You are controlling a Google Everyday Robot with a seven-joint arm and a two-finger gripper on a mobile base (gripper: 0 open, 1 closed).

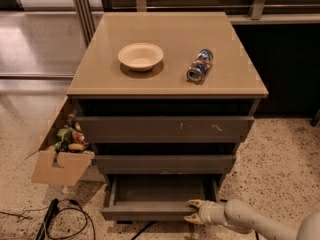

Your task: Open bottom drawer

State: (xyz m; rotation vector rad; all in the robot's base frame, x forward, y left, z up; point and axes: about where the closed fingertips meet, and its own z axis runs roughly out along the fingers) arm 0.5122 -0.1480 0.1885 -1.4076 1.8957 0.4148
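- Black cable (49,218) looped on the speckled floor (280,164), far left of the claw (193,211) and about level with it. Lying off to the side of the drawer's path, so probably no snag.
- Cardboard box (55,166) of odds and ends, up and left of the claw, tucked against the cabinet's side and out of the way of anything sliding forward.
- Pale bowl (140,55) high above and left of the claw, upright on the tan cabinet top (100,79). No part in the job, but worth a smooth pull so as not to jolt it.
- Bottom drawer (145,211), lowest of three, immediately left of the claw and touching it. Part-way out, grey tray floor showing, plain front well forward of the middle front (165,163) above.
- Claw low at the drawer's right front corner, one yellowish finger (192,202) over the rim inside the tray, the other out in front. Open astride the front panel, seemingly for want of a handle. Off-centre position, so some risk of skewing.
- Can (200,65) on its side, almost straight above the claw, apart from the bowl. Likely to roll if shaken.
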